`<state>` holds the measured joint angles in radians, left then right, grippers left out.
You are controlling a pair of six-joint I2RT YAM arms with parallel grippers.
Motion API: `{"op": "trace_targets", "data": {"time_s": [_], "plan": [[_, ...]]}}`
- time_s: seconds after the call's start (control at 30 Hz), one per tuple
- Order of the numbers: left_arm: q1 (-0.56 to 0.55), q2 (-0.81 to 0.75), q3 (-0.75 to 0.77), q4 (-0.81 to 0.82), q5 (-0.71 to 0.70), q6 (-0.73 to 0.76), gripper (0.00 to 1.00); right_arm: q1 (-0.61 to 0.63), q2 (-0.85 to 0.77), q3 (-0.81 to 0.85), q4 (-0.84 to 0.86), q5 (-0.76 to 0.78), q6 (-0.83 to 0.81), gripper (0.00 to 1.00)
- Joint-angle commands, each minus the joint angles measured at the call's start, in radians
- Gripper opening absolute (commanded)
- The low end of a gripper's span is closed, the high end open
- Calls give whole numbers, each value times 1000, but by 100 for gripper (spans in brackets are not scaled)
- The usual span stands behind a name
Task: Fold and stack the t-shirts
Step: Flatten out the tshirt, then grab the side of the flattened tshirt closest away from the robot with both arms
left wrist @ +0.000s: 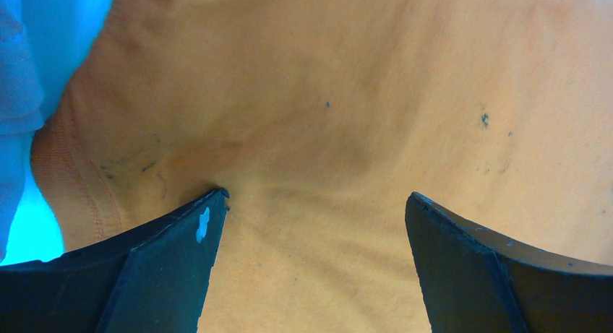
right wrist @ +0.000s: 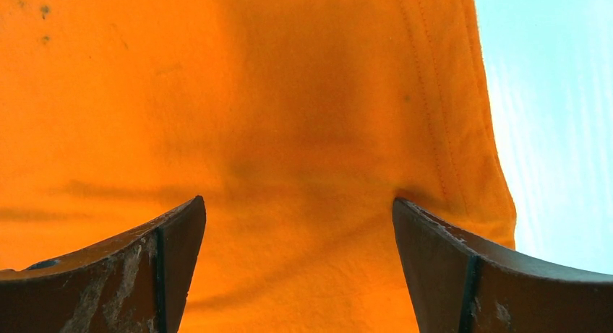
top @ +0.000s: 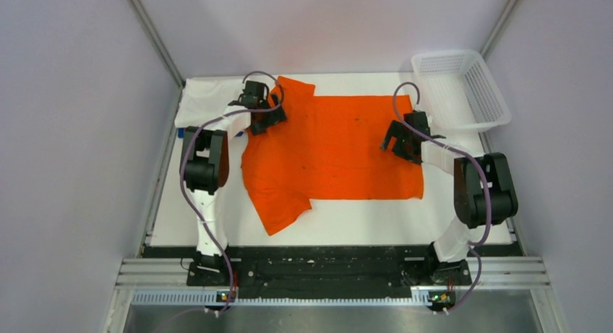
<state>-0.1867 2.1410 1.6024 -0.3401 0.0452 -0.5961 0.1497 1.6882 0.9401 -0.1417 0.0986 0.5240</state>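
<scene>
In the upper left of the overhead view, the left claw (top: 264, 123) is spread wide and holds nothing. Its own wrist view shows the left claw (left wrist: 314, 203) with two black fingers (left wrist: 159, 275) well apart and their tips down at the orange cloth. Small wrinkles run out from the tip at the left of that frame. Under them lies the orange t-shirt (left wrist: 347, 80), and a stitched edge band of it curves down the left side of the frame.

In the right half of the overhead view, the right claw (top: 396, 141) is also spread and holds nothing. In its wrist view the right claw (right wrist: 298, 203) stands over the orange t-shirt (right wrist: 253, 94) close to the stitched hem, which runs down the right of the frame. The bare desk (right wrist: 564, 94) is beyond the hem. I cannot tell if these tips touch the cloth.

Seen from above, the orange t-shirt (top: 332, 152) lies open and flat in the middle of the desk (top: 361, 232). One sleeve points to the upper edge and the other to the lower left, and the hem is at the right. A white folded t-shirt (top: 202, 98) sits in the upper left corner of the desk, partly behind the left arm and just beside the upper sleeve. A white mesh basket (top: 444, 55) stands at the upper right corner, apart from the orange t-shirt.
</scene>
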Motion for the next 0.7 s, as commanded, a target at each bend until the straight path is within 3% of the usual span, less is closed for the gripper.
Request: {"op": "trace_targets", "data": {"time_s": [0.0,0.2,0.4,0.53,0.67], "plan": [[10,-41,14,-51,52,36,99,-8,-54,53,-50,-26,-45,99],[-8,-320,-183,-16,100,22,99,-8,-321,-9,-117,20,-33,99],[-92,-677,-447,-95,16,-81,99,-9,-672,-250,-109,118,130,99],[-205,-859,-626,-210,-66,-136,98,-10,-851,-364,-146,134,167,99],[-337,-986,-787,-308,-90,-183,93,-11,-927,-402,-230,193,202,99]]}}
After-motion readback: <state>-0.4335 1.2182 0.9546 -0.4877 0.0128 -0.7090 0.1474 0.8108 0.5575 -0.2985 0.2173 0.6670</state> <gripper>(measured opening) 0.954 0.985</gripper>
